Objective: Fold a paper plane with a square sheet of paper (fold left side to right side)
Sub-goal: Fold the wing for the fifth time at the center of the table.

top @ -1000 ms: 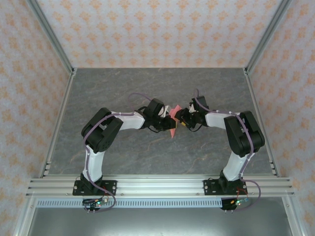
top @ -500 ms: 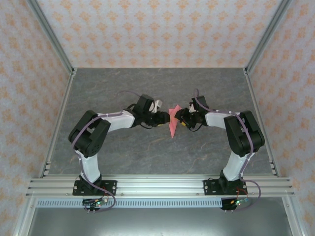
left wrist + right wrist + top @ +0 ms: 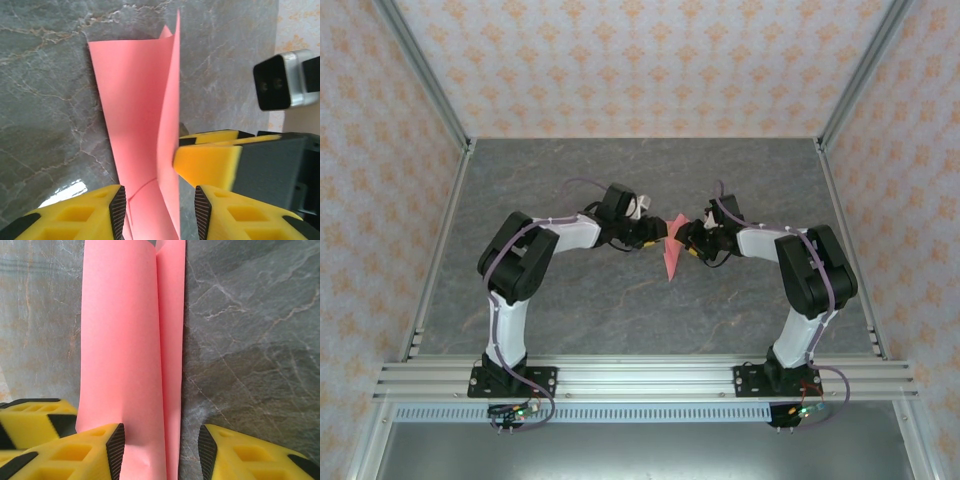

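**Inspector:** Largest items first. What carries the work?

**Onlooker:** A grey, stone-patterned bench [image 3: 570, 310]. The left arm [image 3: 525, 265] and the right arm [image 3: 810, 270] reach in from the near edge and bend toward each other at the middle of the bench.

**Inspector:** The grippers?

**Onlooker:** From above, the left gripper [image 3: 655, 238] and the right gripper [image 3: 684, 240] face each other close together at mid-bench. The paper [image 3: 671, 258] is between them.

**Inspector:** State of the left one?

**Onlooker:** On its own camera the left gripper [image 3: 160, 212] has its fingers parted, with the paper [image 3: 140, 115] running between them. Bare bench shows between the paper and one pad, so nothing is pinched. A yellow finger [image 3: 207, 162] of the right gripper sits just beside the paper's raised edge. Contact I cannot confirm.

**Inspector:** The right one?

**Onlooker:** Same finding. The right gripper [image 3: 161, 445] has its fingers apart around the paper [image 3: 125, 340]. One pad is at the paper's edge, and a strip of bench shows before the other. No clamp seen.

**Inspector:** Condition of the paper?

**Onlooker:** Salmon pink, plain and unmarked. It is folded lengthwise, with two flaps meeting along a centre line and one flap lifted off the bench. From above it narrows to a point toward the near edge.
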Robot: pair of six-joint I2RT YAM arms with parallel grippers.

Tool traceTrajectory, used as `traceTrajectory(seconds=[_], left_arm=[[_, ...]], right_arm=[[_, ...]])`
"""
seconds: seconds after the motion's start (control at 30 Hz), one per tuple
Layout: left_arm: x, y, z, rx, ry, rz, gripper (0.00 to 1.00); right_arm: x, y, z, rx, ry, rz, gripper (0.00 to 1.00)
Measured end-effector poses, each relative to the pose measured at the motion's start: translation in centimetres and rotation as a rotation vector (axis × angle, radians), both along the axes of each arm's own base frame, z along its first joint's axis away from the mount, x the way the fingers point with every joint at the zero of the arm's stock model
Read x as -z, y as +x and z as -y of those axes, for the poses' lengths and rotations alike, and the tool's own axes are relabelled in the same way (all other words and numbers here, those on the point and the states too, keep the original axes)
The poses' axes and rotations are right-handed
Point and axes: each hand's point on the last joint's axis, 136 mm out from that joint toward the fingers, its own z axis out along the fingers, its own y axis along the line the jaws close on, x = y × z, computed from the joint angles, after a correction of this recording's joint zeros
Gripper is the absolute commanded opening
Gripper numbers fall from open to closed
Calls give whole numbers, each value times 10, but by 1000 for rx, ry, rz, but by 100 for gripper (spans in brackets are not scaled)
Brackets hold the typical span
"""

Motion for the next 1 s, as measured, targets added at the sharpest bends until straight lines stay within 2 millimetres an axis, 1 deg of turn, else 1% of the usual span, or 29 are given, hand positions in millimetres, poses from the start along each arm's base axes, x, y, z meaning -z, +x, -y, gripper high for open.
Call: traceTrajectory(seconds=[0.1,0.2,0.43,0.6,0.73,0.8,0.9,1.0], left_arm=[[5,0,2,6,-2,-15,39],[4,0,4,13,-12,-20,35],[-3,6,10,19,-38,-17,18],[3,5,10,23,-33,-32,14],[6,5,10,28,-23,-38,5],[5,6,11,33,-21,-31,1],[4,6,11,44,-13,-24,0],[3,6,11,53,-6,-18,0]], right_arm=[[0,0,0,0,0,-1,48],[0,0,0,-2,-1,1,48],[1,0,0,-3,-3,-6,48],[0,0,0,-3,-4,-7,48],[0,0,0,-4,-4,-9,48],[0,0,-1,-8,-3,-7,50],[-4,1,-1,-13,0,6,56],[-8,2,1,-16,-2,21,64]])
